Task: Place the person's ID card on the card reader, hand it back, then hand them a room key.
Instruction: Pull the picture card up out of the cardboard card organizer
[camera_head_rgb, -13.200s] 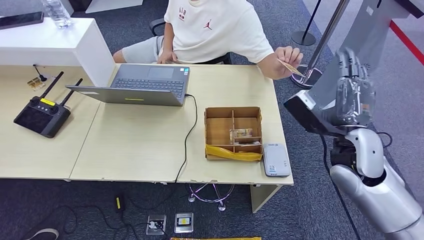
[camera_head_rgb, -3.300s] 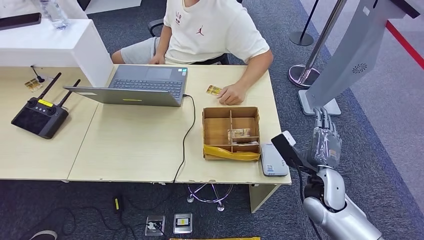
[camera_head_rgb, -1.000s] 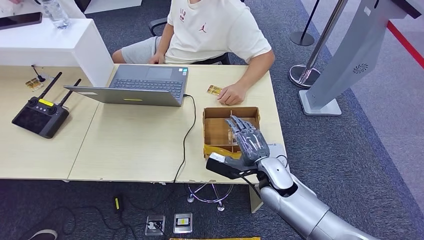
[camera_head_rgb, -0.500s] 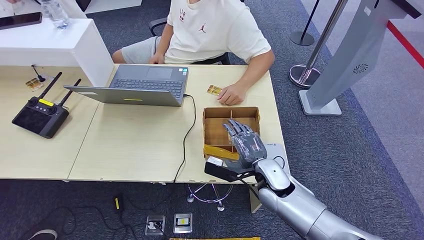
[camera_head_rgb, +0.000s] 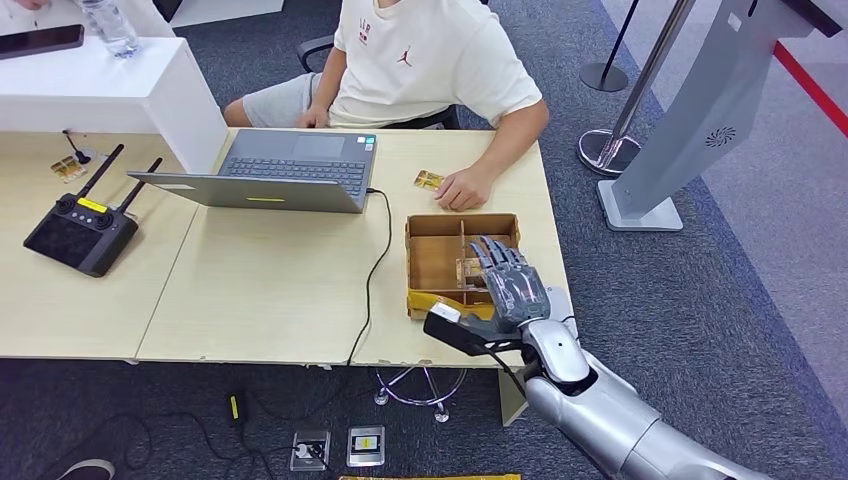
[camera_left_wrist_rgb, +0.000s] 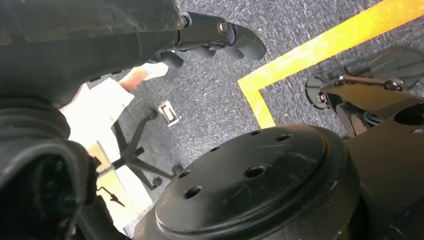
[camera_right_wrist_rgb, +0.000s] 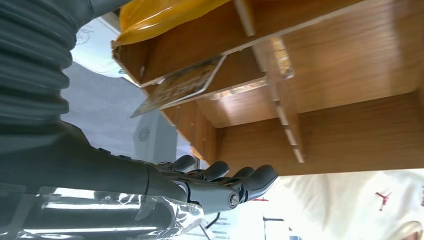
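My right hand (camera_head_rgb: 511, 285) hovers open over the right side of the wooden divided box (camera_head_rgb: 436, 258), its fingers straight and pointing toward the person. A room key card (camera_right_wrist_rgb: 177, 85) leans in a compartment of the box (camera_right_wrist_rgb: 350, 75), just ahead of my fingers (camera_right_wrist_rgb: 225, 186), which hold nothing. The white card reader (camera_head_rgb: 556, 298) lies beside the box, mostly hidden under my hand. On the table lies the ID card (camera_head_rgb: 428, 180), touching the person's hand (camera_head_rgb: 462, 188). My left hand (camera_left_wrist_rgb: 210, 32) hangs over the floor with nothing in it.
A laptop (camera_head_rgb: 280, 170) with a black cable (camera_head_rgb: 372, 280) sits left of the box. A black controller (camera_head_rgb: 78, 228) lies at the far left. Yellow wrap (camera_head_rgb: 455, 303) covers the box's front wall. A grey kiosk (camera_head_rgb: 690, 110) stands to the right.
Over the last second my right hand shifted slightly right over the box. Before that, the person laid the ID card on the table and my arm swung in from the right.
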